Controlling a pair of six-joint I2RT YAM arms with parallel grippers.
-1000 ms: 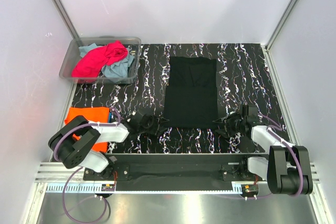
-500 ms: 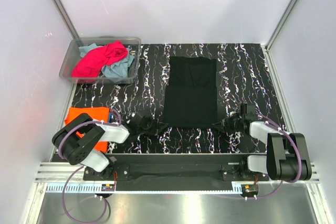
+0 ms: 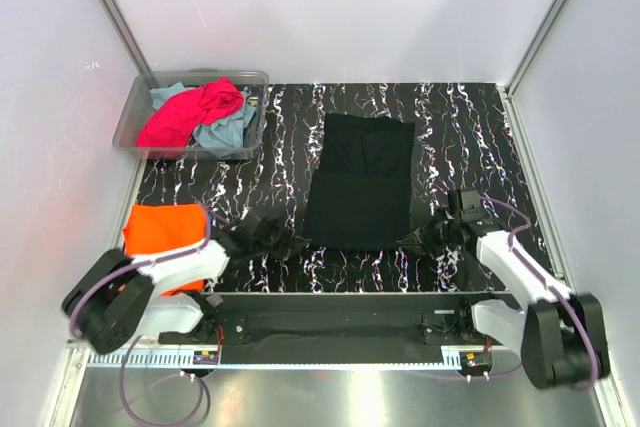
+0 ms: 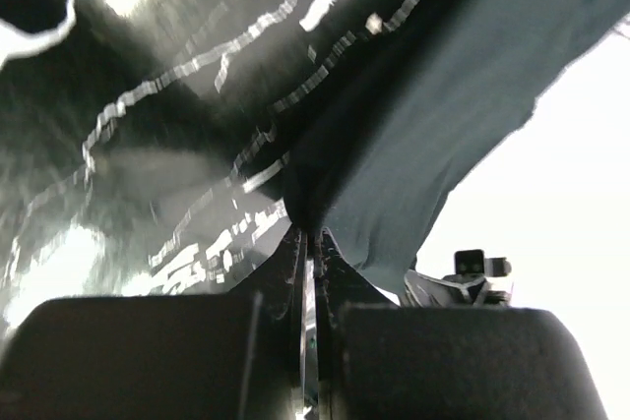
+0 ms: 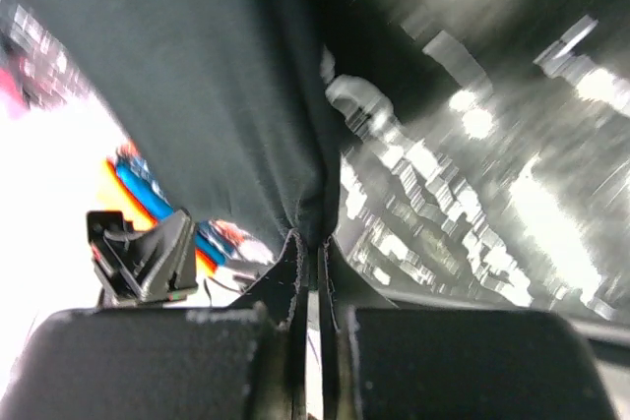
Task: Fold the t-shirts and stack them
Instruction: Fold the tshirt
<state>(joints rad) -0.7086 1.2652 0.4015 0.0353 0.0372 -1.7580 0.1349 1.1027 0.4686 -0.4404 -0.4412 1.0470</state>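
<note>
A large black t-shirt (image 3: 360, 182) lies folded lengthwise on the marbled table, its near hem lifted off the surface. My left gripper (image 3: 290, 237) is shut on the shirt's near left corner. In the left wrist view its jaws (image 4: 308, 235) pinch dark cloth (image 4: 443, 95) that hangs up and to the right. My right gripper (image 3: 418, 239) is shut on the near right corner, and in the right wrist view it (image 5: 313, 238) clamps the same cloth (image 5: 197, 76). An orange t-shirt (image 3: 160, 227) lies folded at the near left. A magenta-pink t-shirt (image 3: 190, 112) and a light teal-blue one (image 3: 232, 132) lie crumpled in the bin.
A clear plastic bin (image 3: 130, 127) stands at the far left corner of the table. White walls close the table on three sides. The black marbled surface (image 3: 470, 137) shows bare to the right of the black shirt and between it and the bin.
Both grippers have shut on the near corners of the black t-shirt and risen. The near hem has come up and drawn slightly toward the front edge.
</note>
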